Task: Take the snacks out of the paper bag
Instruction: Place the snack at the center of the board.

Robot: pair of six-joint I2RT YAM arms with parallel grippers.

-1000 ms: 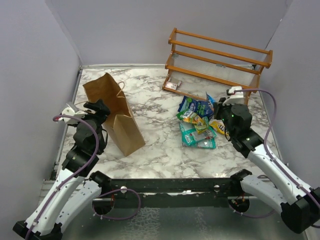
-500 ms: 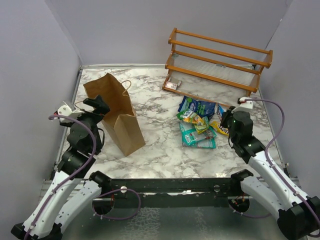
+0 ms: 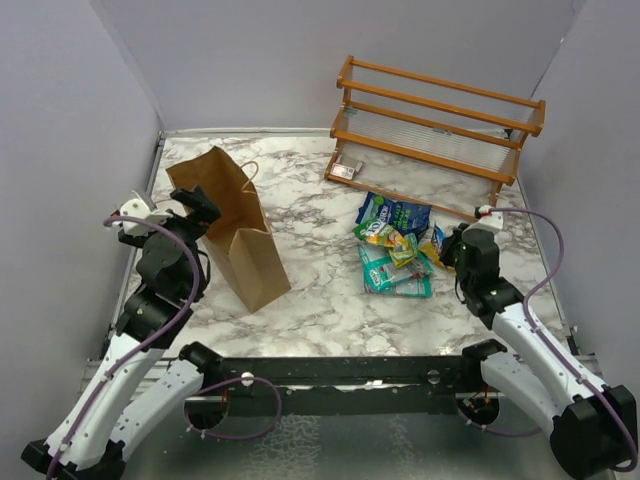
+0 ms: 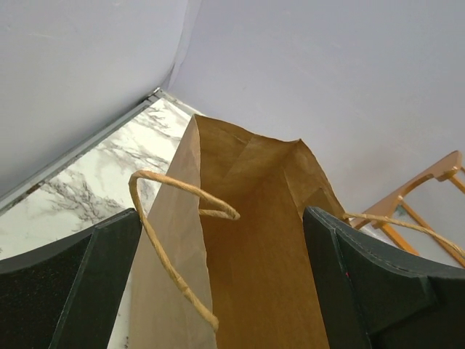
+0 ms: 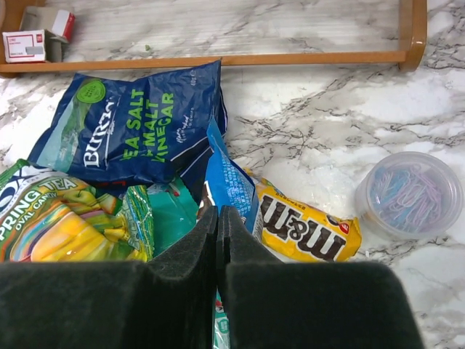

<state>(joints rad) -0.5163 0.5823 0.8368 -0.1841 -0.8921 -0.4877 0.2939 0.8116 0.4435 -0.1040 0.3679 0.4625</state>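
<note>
The paper bag (image 3: pixel 235 225) is on the left part of the table (image 3: pixel 320 300), near the left edge. It seems to stand on its base with its long axis upright and its mouth pointing up. In the overhead view its top leans toward the far left corner. Its thin loop handles (image 4: pixel 171 240) hang at the mouth.

The left gripper (image 4: pixel 221 218) is at the top of the bag with its fingers (image 4: pixel 87 283) spread wide, one on each side of the upper part. It holds nothing, and I cannot tell whether either finger touches the paper.

The snacks (image 3: pixel 395 250) lie in a loose overlapping heap on the right half of the table, well apart from the bag and just in front of the wooden rack (image 3: pixel 440 120). A dark blue packet (image 5: pixel 138 123) lies flat at the far side of the heap. A green and yellow packet (image 5: pixel 65 233) is on its near left and a yellow packet (image 5: pixel 305 225) on its near right.

The right gripper (image 5: pixel 218 214) has its fingers closed on a light blue packet. Its tips are over the middle of the heap, at the edge of that packet (image 5: pixel 229 182).

A clear round cup (image 5: pixel 410 193) sits on the table just right of the yellow packet. A small pale box (image 5: pixel 25 45) lies at the left end of the rack.
</note>
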